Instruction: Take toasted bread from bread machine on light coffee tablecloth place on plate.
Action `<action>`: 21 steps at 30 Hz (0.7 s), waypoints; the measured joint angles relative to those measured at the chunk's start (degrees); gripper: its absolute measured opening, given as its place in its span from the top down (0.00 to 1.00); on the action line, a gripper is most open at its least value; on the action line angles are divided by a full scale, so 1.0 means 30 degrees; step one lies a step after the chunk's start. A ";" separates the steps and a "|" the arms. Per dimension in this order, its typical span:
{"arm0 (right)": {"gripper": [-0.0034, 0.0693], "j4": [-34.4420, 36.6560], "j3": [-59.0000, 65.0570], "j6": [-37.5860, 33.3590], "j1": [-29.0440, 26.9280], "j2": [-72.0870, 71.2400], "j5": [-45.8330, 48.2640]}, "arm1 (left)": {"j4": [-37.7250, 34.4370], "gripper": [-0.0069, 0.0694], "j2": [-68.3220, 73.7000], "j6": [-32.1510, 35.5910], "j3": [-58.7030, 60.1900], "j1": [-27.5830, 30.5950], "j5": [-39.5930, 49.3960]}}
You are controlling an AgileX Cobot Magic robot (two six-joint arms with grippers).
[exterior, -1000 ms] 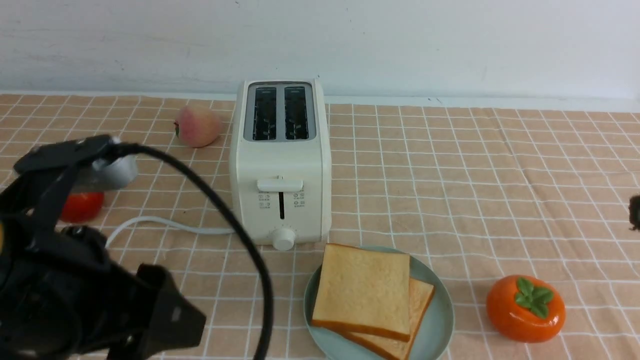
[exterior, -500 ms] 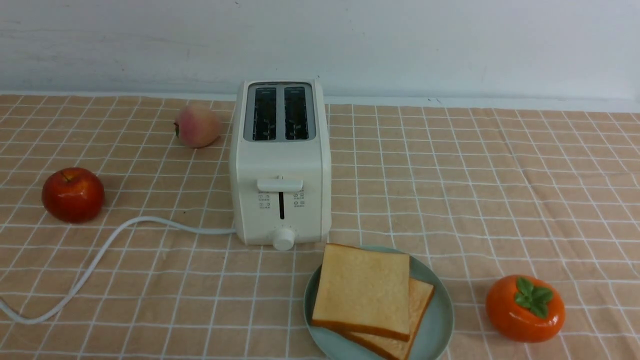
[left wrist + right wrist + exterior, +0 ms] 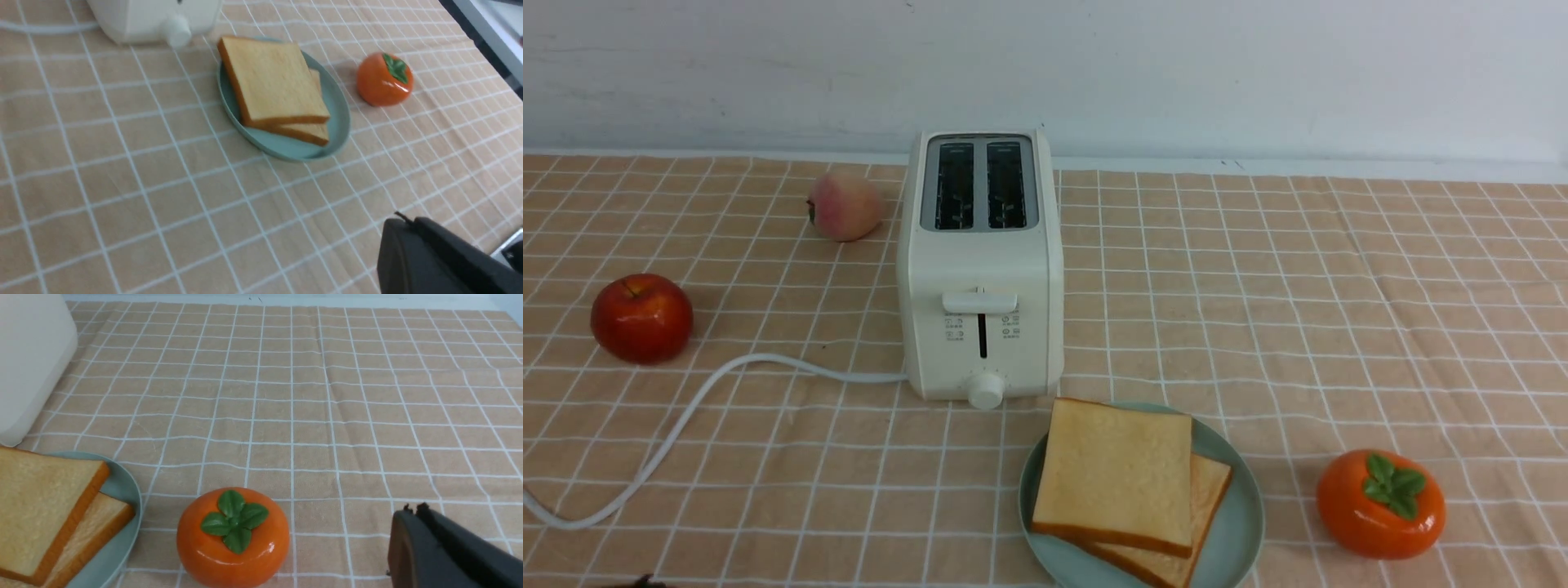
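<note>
Front view showed me two slices of toasted bread [image 3: 1115, 478] on one plate [image 3: 1233, 539], just in front and to the right of the one bread machine [image 3: 982, 269]; the upper slice lay nearly square-on, with no clear long axis, its near edge slanting slightly, while the lower sat turned beneath it; one orange fruit [image 3: 1380, 504] was right of the bread machine, my left gripper [image 3: 408, 220] and right gripper [image 3: 416, 510] both pressed together

The left gripper [image 3: 408, 218] and the right gripper [image 3: 416, 508] both had dark grey-black, tapering fingers with small, ragged black bits at their tips.
</note>
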 joint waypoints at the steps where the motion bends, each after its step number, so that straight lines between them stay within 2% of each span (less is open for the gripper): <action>1: 0.96 0.0000 0.0000 0.0000 0.0000 0.0000 0.0000 | 0.0000 0.93 0.0000 0.0017 0.0000 0.0000 -0.0021; 16: 0.95 -0.0055 0.0000 -0.0063 0.0000 0.0000 0.0000 | 0.0323 0.93 0.0000 0.0205 0.0022 0.0000 -0.0081; 21: 0.95 -0.0055 0.0000 -0.0063 0.0000 0.0000 -0.0014 | 0.2806 0.93 -0.1152 0.0079 0.0225 0.0087 -0.0909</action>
